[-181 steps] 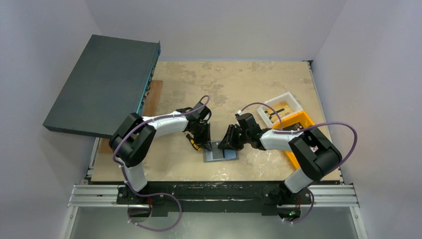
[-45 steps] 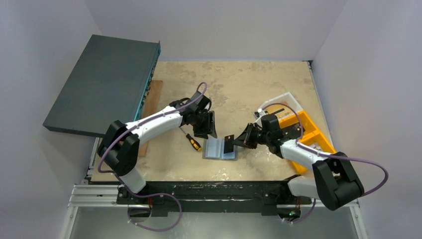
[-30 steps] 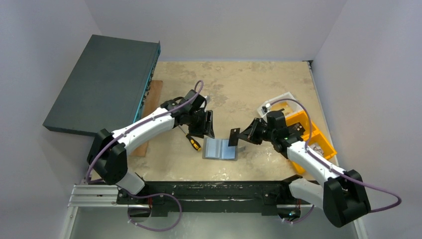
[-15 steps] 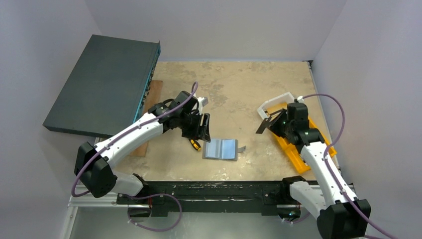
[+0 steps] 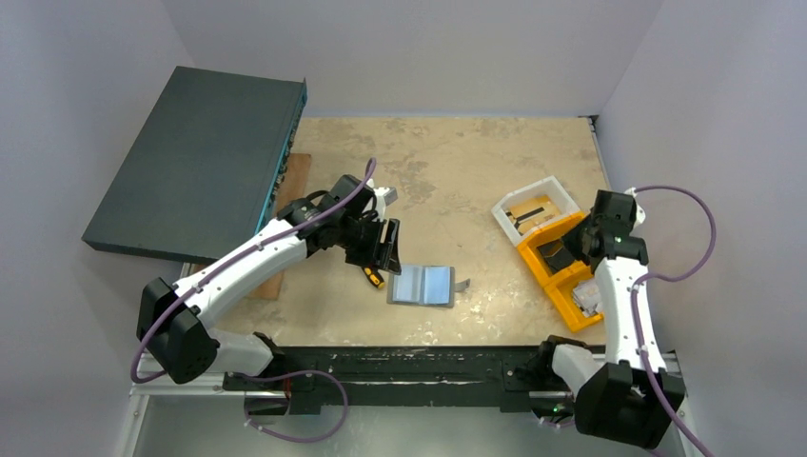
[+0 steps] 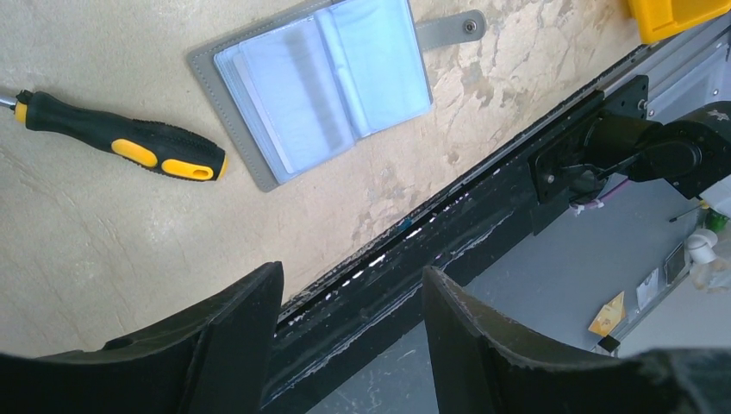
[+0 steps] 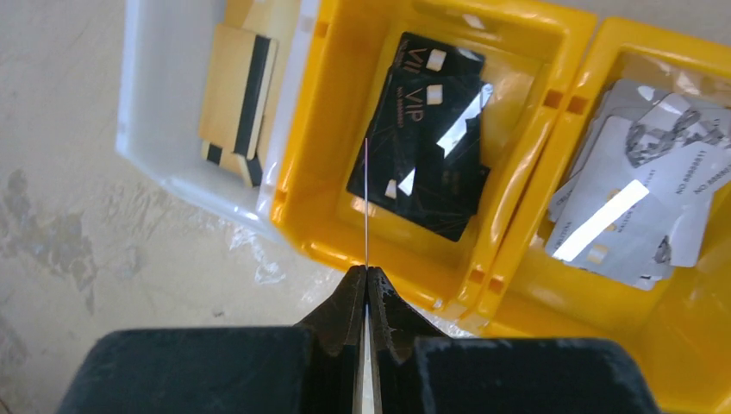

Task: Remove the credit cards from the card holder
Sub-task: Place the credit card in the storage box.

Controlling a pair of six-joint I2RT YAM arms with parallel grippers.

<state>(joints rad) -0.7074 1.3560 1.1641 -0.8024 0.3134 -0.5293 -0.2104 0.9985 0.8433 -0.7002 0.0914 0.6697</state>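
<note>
The card holder (image 5: 425,285) lies open flat on the table, grey outside with pale blue sleeves and a tab on its right; the left wrist view shows it too (image 6: 319,82). My left gripper (image 5: 385,246) hovers just left of it and above, jaws open and empty (image 6: 352,272). Far to the right, my right gripper (image 5: 571,249) is over the orange bin (image 5: 574,286), shut (image 7: 366,269) on a credit card seen edge-on as a thin line (image 7: 366,198). Black VIP cards (image 7: 427,151) lie in the compartment below it.
A yellow-and-black screwdriver (image 5: 373,274) lies left of the holder. A white tray (image 7: 142,112) with gold cards (image 7: 237,95) adjoins the orange bin, whose other compartment holds silver cards (image 7: 634,198). A large dark box (image 5: 195,162) overhangs the back left.
My right arm has lifted a card from the holder and swung it right to above the orange bin. The left gripper drew back slightly from the holder.
</note>
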